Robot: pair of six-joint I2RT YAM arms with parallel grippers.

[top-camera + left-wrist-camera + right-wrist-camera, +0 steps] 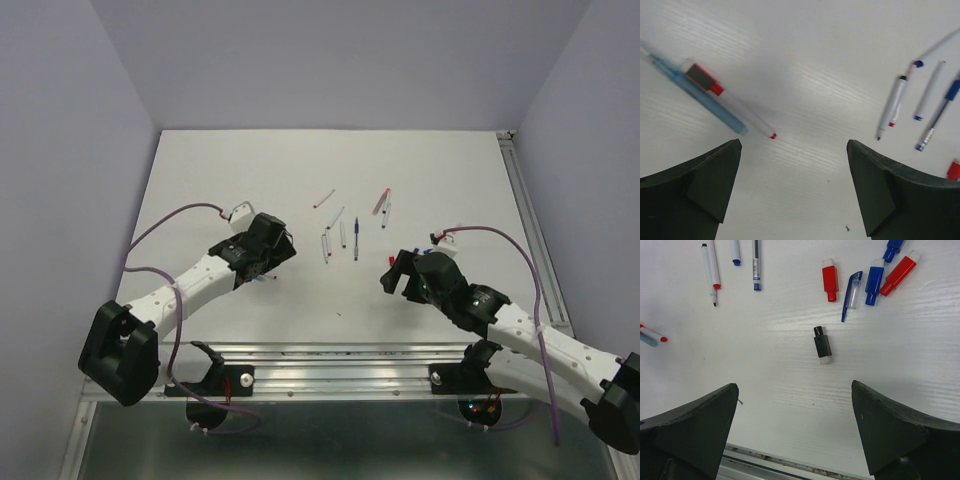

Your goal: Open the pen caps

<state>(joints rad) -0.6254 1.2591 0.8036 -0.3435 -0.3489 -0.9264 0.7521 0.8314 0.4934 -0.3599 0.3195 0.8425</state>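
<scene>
Loose pen caps lie on the white table ahead of my right gripper (794, 385): a black cap (822, 345) nearest, a red cap (829, 282), a clear blue clip cap (852, 295), a blue cap (873, 284) and another red cap (898, 273). Both right jaws stand wide apart with nothing between them. My left gripper (794, 145) is open too and empty, over bare table. Ahead of it to the left lie a white red-tipped pen (740, 110) and a pale blue barrel (700, 95), side by side. From above, the left gripper (280, 250) and right gripper (395, 272) flank the pens.
Several thin pens (340, 235) lie at mid-table, and the left wrist view shows a few of these pens (892, 107) at its right. A metal rail (770, 460) marks the near table edge just under the right gripper. Grey walls enclose the table.
</scene>
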